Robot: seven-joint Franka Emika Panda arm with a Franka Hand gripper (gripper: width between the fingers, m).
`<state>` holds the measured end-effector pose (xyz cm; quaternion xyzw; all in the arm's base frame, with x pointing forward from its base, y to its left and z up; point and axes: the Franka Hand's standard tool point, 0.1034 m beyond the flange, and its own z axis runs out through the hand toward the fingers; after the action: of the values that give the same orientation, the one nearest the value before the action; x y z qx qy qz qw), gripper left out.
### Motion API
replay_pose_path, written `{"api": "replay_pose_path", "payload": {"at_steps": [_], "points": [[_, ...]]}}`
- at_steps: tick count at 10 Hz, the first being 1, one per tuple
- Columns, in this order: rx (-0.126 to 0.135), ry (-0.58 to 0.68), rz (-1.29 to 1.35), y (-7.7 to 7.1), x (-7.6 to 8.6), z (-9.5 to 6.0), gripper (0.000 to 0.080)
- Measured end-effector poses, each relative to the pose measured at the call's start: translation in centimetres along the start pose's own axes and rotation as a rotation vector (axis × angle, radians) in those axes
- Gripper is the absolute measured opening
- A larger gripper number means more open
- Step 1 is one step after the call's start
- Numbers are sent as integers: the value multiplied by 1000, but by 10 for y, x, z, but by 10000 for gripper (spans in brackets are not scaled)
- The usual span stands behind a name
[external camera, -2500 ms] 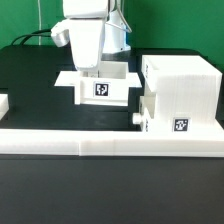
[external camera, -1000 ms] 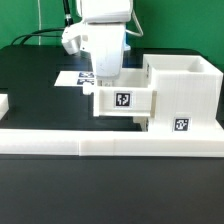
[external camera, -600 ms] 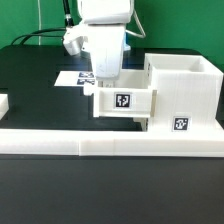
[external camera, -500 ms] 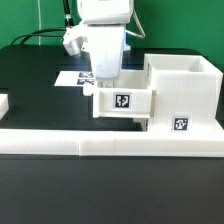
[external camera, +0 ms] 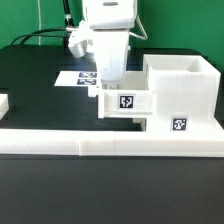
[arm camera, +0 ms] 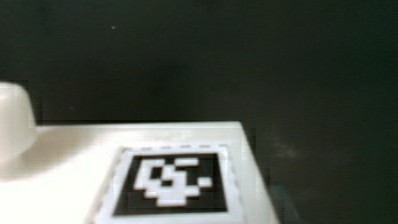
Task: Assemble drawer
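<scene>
My gripper [external camera: 110,84] reaches down from above and is shut on the back wall of a small white open drawer box [external camera: 126,102] with a black-and-white tag on its front. The box hangs a little above the table, its right side touching the tall white drawer housing [external camera: 182,92], which carries a tag low on its front. In the wrist view I see the box's tagged white panel [arm camera: 171,180] against the black table. My fingertips are hidden in both views.
The marker board [external camera: 76,77] lies on the black table behind the box. A long white ledge [external camera: 100,142] runs along the front. A white part [external camera: 3,103] sits at the exterior view's left edge. A rounded white shape [arm camera: 9,120] shows in the wrist view.
My gripper has carried the drawer box from the middle of the table and shifted it toward the exterior view's right, against the housing. It moved a little further right in the last half second.
</scene>
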<state>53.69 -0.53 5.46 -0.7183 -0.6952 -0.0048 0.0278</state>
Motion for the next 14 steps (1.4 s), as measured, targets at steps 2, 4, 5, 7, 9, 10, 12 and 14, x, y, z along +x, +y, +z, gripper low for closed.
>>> {"api": "replay_pose_path", "payload": {"at_steps": [2, 4, 5, 7, 9, 10, 12, 14], "points": [[0, 0, 0, 0, 0, 0, 42], [0, 0, -1, 1, 0, 0, 42], [-3, 0, -5, 3, 2, 1, 42], [-24, 5, -18, 7, 15, 1, 42], [-43, 5, -42, 9, 25, 1, 43], [-57, 7, -37, 8, 24, 2, 43], [-57, 7, -36, 8, 24, 2, 43], [-56, 7, -36, 8, 24, 1, 51]]}}
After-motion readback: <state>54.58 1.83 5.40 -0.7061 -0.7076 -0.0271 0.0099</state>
